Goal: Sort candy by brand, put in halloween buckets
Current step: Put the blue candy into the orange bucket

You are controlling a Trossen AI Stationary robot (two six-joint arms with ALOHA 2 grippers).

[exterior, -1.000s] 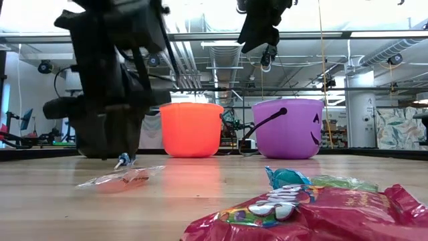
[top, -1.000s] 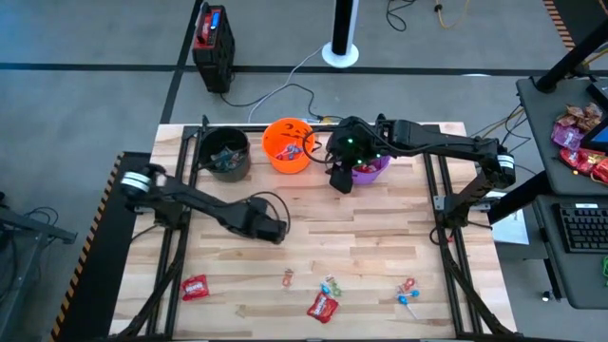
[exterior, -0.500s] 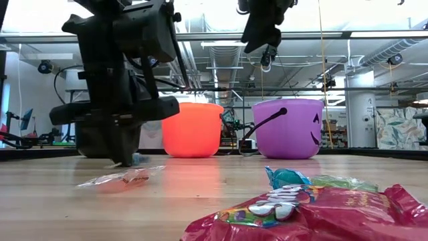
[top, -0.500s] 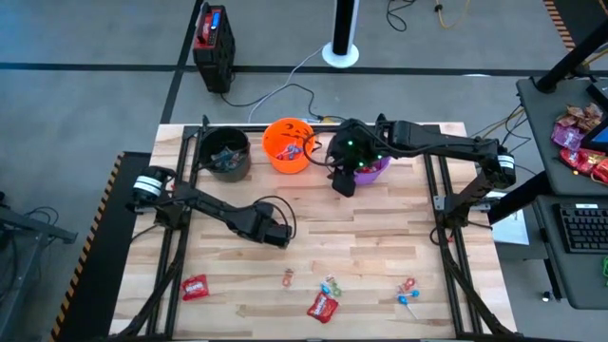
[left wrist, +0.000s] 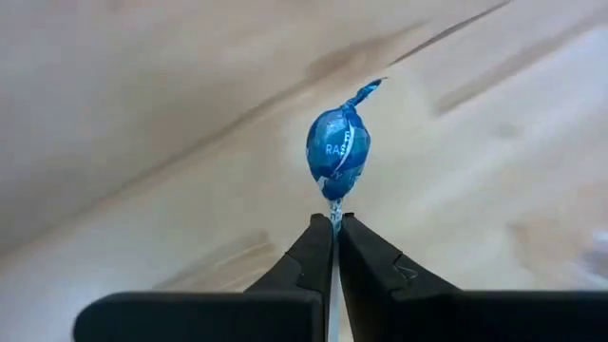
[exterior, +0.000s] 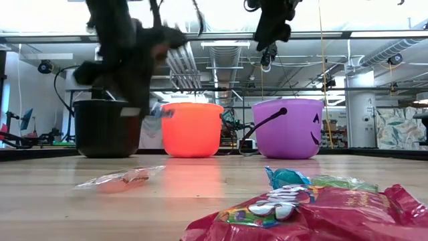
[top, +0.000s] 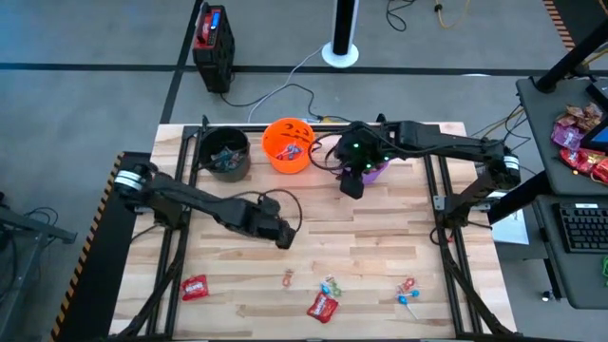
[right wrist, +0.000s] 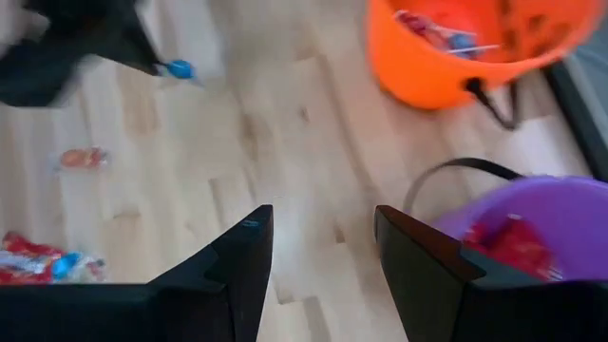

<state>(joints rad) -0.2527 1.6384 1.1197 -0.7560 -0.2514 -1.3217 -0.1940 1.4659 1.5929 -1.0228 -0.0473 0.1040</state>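
A: So, what is the left gripper doing?
B: Its fingers are pinched together on the stick of a blue lollipop, up off the table, near the middle.
A: And the right gripper?
B: Its fingers are apart, holding nothing. It hangs over the near edge of the purple bucket, at the far side.
A: Where are the other buckets?
B: The orange bucket is left of the purple one, and the black bucket is farther left.
A: Any candy left?
B: Yes, a red packet lies near the front edge

Open right pincer above purple bucket, orange bucket.
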